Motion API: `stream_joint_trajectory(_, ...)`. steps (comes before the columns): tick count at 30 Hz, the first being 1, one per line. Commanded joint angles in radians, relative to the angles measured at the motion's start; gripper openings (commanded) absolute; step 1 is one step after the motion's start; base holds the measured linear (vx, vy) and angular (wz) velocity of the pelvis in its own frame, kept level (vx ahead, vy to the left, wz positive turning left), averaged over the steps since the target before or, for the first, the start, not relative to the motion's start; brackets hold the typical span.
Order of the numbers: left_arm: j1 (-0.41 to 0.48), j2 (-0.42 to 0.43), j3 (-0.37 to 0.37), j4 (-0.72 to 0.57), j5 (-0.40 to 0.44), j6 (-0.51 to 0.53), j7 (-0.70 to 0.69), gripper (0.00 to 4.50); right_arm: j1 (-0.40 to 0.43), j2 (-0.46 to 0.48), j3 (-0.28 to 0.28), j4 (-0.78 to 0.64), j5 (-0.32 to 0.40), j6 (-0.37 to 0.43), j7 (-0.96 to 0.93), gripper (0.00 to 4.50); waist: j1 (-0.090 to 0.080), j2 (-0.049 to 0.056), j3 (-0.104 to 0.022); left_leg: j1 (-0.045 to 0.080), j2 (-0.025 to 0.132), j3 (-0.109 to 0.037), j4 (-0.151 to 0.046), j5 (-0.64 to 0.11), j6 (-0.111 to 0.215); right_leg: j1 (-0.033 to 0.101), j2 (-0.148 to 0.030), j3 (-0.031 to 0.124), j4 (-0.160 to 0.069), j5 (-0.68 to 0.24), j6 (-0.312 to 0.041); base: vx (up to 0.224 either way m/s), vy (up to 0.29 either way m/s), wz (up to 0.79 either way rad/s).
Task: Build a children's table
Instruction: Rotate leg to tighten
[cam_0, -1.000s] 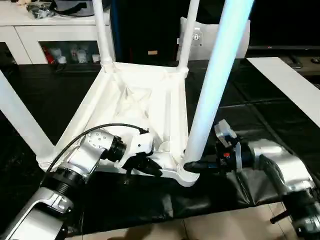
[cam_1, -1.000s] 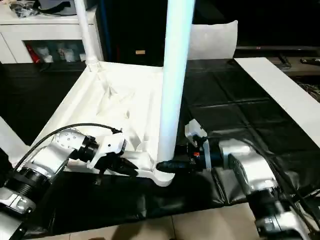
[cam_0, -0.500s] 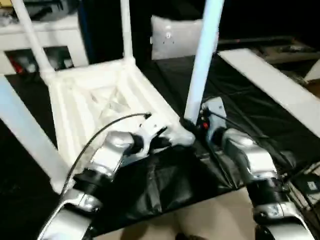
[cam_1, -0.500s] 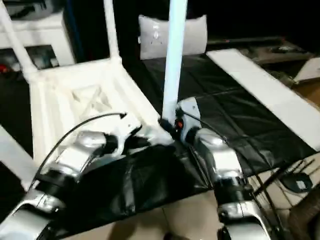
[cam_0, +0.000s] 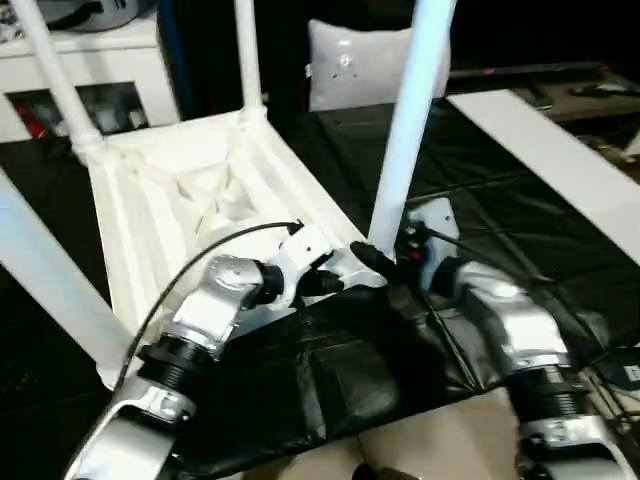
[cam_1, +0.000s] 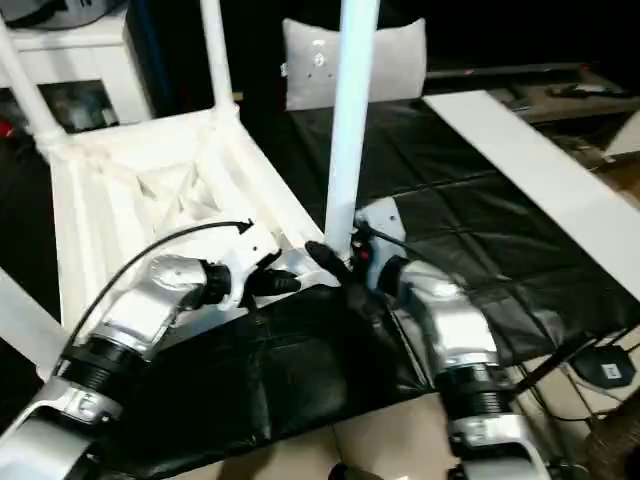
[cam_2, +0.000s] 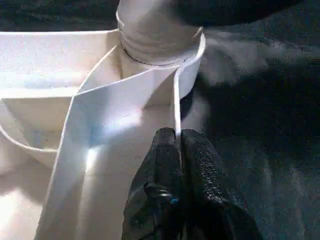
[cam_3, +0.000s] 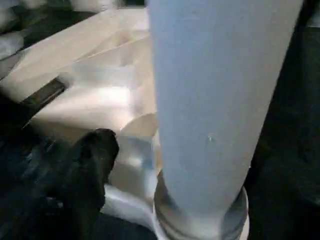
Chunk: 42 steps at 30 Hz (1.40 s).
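The children's table lies upside down on the black mat, its white ribbed underside (cam_0: 190, 200) facing up. Tube legs stand in its corner sockets: two far ones (cam_0: 248, 60) (cam_0: 50, 70), a near-left one (cam_0: 50, 280) and a near-right one (cam_0: 405, 130). My left gripper (cam_0: 335, 283) is at the near-right corner; the left wrist view shows its fingers (cam_2: 165, 150) shut on the thin rim wall beside the socket. My right gripper (cam_0: 385, 262) sits at the near-right leg's base, open. One finger (cam_3: 95, 160) stands clear of the leg (cam_3: 210, 100).
A white cabinet (cam_0: 120, 45) stands at the back left and a white cushion-like panel (cam_0: 360, 65) behind the table. A long white board (cam_0: 550, 160) lies on the mat's right side. Tiled floor (cam_0: 440, 440) begins at the mat's near edge, with cables (cam_0: 620, 370) at the right.
The head camera has swung, shifting the whole picture. My right gripper's fingers have spread away from the base of the near-right leg. My left gripper keeps its pinch on the rim.
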Motion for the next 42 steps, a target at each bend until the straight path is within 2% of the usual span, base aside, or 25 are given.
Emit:
stream_joint_trajectory(1,-0.016,0.027,-0.010,-0.018,-0.013,-0.060,-0.075,0.00,0.011,-0.041,0.028,-0.042,0.022,-0.027,0.122,4.39,0.011,-0.004,-0.084,-0.022,-0.017,0.029,-0.051,-0.027,0.134,0.095,-0.039,0.067,-0.046,-0.237,-0.122,0.000,0.000,0.00)
stream_joint_trajectory(3,-0.020,0.047,-0.019,-0.005,-0.014,-0.083,-0.115,0.00,0.015,-0.076,0.038,-0.051,0.036,-0.018,0.185,4.46,0.020,-0.009,-0.081,-0.024,-0.019,0.032,-0.051,-0.047,0.124,0.093,-0.035,0.067,-0.049,-0.286,-0.099,0.000,0.000,0.00)
stream_joint_trajectory(5,-0.022,0.070,-0.031,0.008,-0.020,-0.111,-0.176,0.00,0.020,-0.119,0.056,-0.062,0.052,-0.002,0.266,4.46,0.026,-0.008,-0.076,-0.018,-0.022,0.035,-0.053,-0.089,0.108,0.087,-0.033,0.066,-0.061,-0.362,-0.076,0.000,0.000,0.00)
stream_joint_trajectory(6,-0.023,0.081,-0.036,0.013,-0.023,-0.130,-0.206,0.00,0.021,-0.138,0.064,-0.065,0.059,0.004,0.304,4.46,0.029,-0.010,-0.074,-0.011,-0.020,0.038,-0.054,-0.114,0.099,0.082,-0.033,0.069,-0.066,-0.399,-0.064,0.000,0.000,0.00)
stream_joint_trajectory(7,-0.022,0.094,-0.044,0.014,-0.035,-0.147,-0.257,0.00,0.019,-0.158,0.076,-0.065,0.063,0.006,0.348,4.46,0.030,-0.012,-0.071,-0.009,-0.022,0.039,-0.055,-0.138,0.095,0.079,-0.030,0.071,-0.072,-0.438,-0.051,0.000,0.000,0.00)
stream_joint_trajectory(9,-0.022,0.112,-0.058,0.019,-0.044,-0.176,-0.321,0.00,0.014,-0.181,0.091,-0.061,0.067,0.005,0.404,4.46,0.038,-0.010,-0.073,-0.009,-0.021,0.038,-0.056,-0.141,0.093,0.081,-0.031,0.073,-0.071,-0.455,-0.040,0.000,0.000,0.00)
stream_joint_trajectory(10,-0.022,0.125,-0.072,0.023,-0.040,-0.198,-0.349,0.00,0.011,-0.188,0.097,-0.057,0.069,0.001,0.426,4.46,0.039,-0.010,-0.073,-0.010,-0.020,0.039,-0.056,-0.139,0.093,0.080,-0.032,0.074,-0.071,-0.451,-0.040,0.000,0.000,0.00)
stream_joint_trajectory(12,-0.026,0.147,-0.098,0.029,-0.041,-0.220,-0.407,0.00,0.000,-0.195,0.102,-0.037,0.080,-0.012,0.471,4.46,0.051,-0.009,-0.074,-0.002,-0.017,0.040,-0.056,-0.143,0.090,0.073,-0.032,0.076,-0.069,-0.444,-0.050,0.000,0.000,0.00)
stream_joint_trajectory(15,-0.028,0.157,-0.109,0.036,-0.052,-0.235,-0.472,0.00,-0.013,-0.201,0.112,-0.018,0.092,-0.020,0.519,4.46,0.059,-0.010,-0.076,-0.004,-0.014,0.040,-0.057,-0.129,0.084,0.076,-0.033,0.079,-0.064,-0.426,-0.063,0.000,0.000,0.00)
stream_joint_trajectory(17,-0.030,0.163,-0.114,0.040,-0.052,-0.247,-0.503,0.00,-0.016,-0.205,0.123,-0.014,0.106,-0.005,0.555,4.13,0.067,-0.011,-0.078,-0.005,-0.012,0.041,-0.057,-0.109,0.083,0.077,-0.034,0.082,-0.059,-0.402,-0.069,0.000,0.000,0.00)
stream_joint_trajectory(18,-0.031,0.164,-0.114,0.040,-0.053,-0.249,-0.507,0.00,-0.017,-0.206,0.126,-0.014,0.109,0.003,0.565,4.13,0.070,-0.010,-0.078,-0.004,-0.010,0.041,-0.057,-0.102,0.084,0.076,-0.034,0.083,-0.055,-0.382,-0.080,0.000,0.000,0.00)
stream_joint_trajectory(19,-0.032,0.166,-0.114,0.040,-0.054,-0.250,-0.512,0.00,-0.016,-0.208,0.131,-0.015,0.113,0.010,0.577,4.10,0.071,-0.012,-0.079,-0.005,-0.009,0.041,-0.057,-0.097,0.085,0.077,-0.033,0.085,-0.051,-0.366,-0.089,0.000,0.000,0.00)
stream_joint_trajectory(22,-0.036,0.170,-0.117,0.045,-0.057,-0.259,-0.522,0.00,-0.013,-0.208,0.139,-0.018,0.116,0.015,0.597,3.71,0.074,-0.013,-0.080,-0.009,-0.009,0.040,-0.057,-0.083,0.084,0.080,-0.034,0.087,-0.044,-0.344,-0.098,0.000,0.000,0.00)
stream_joint_trajectory(23,-0.037,0.174,-0.120,0.043,-0.060,-0.260,-0.528,0.00,-0.012,-0.207,0.141,-0.021,0.117,0.017,0.600,3.71,0.074,-0.014,-0.081,-0.010,-0.010,0.041,-0.056,-0.078,0.084,0.081,-0.034,0.088,-0.043,-0.338,-0.099,0.000,0.000,0.00)
stream_joint_trajectory(25,-0.037,0.175,-0.120,0.041,-0.061,-0.261,-0.531,0.00,-0.012,-0.206,0.142,-0.021,0.118,0.018,0.603,3.66,0.074,-0.014,-0.079,-0.011,-0.011,0.041,-0.057,-0.082,0.081,0.082,-0.035,0.087,-0.046,-0.352,-0.093,0.000,0.000,0.00)
stream_joint_trajectory(26,-0.036,0.175,-0.120,0.039,-0.060,-0.261,-0.532,0.00,-0.012,-0.204,0.144,-0.021,0.118,0.018,0.605,3.39,0.074,-0.014,-0.079,-0.011,-0.013,0.042,-0.057,-0.086,0.077,0.082,-0.035,0.086,-0.049,-0.370,-0.085,0.000,0.000,0.00)
stream_joint_trajectory(30,-0.032,0.175,-0.118,0.035,-0.056,-0.261,-0.543,0.00,-0.013,-0.198,0.150,-0.018,0.124,0.027,0.620,3.12,0.074,-0.014,-0.079,-0.012,-0.015,0.041,-0.056,-0.086,0.073,0.082,-0.034,0.084,-0.051,-0.387,-0.070,0.000,0.000,0.00)
stream_joint_trajectory(34,-0.033,0.176,-0.119,0.038,-0.054,-0.264,-0.548,0.00,-0.013,-0.199,0.154,-0.018,0.129,0.033,0.630,2.83,0.074,-0.015,-0.080,-0.013,-0.015,0.041,-0.056,-0.080,0.072,0.083,-0.033,0.084,-0.051,-0.385,-0.065,0.000,0.000,0.00)
stream_joint_trajectory(35,-0.033,0.177,-0.119,0.038,-0.053,-0.264,-0.549,0.00,-0.014,-0.200,0.155,-0.017,0.129,0.034,0.632,2.81,0.075,-0.017,-0.080,-0.014,-0.015,0.041,-0.056,-0.075,0.073,0.083,-0.033,0.085,-0.050,-0.379,-0.066,0.000,0.000,0.00)
stream_joint_trajectory(37,-0.033,0.180,-0.118,0.038,-0.052,-0.264,-0.551,0.00,-0.014,-0.200,0.156,-0.016,0.129,0.033,0.635,2.50,0.075,-0.015,-0.080,-0.013,-0.014,0.041,-0.056,-0.076,0.075,0.082,-0.033,0.085,-0.050,-0.377,-0.069,0.000,0.000,0.00)
stream_joint_trajectory(41,-0.033,0.181,-0.118,0.040,-0.050,-0.265,-0.550,0.00,-0.013,-0.200,0.157,-0.017,0.128,0.034,0.637,2.31,0.076,-0.015,-0.079,-0.012,-0.014,0.042,-0.056,-0.083,0.073,0.081,-0.033,0.084,-0.051,-0.385,-0.069,0.000,0.000,0.00)
stream_joint_trajectory(42,-0.032,0.180,-0.117,0.040,-0.050,-0.264,-0.548,0.00,-0.012,-0.201,0.158,-0.019,0.129,0.037,0.638,2.10,0.076,-0.015,-0.080,-0.012,-0.014,0.041,-0.056,-0.083,0.072,0.082,-0.034,0.084,-0.050,-0.386,-0.067,0.000,0.000,0.00)
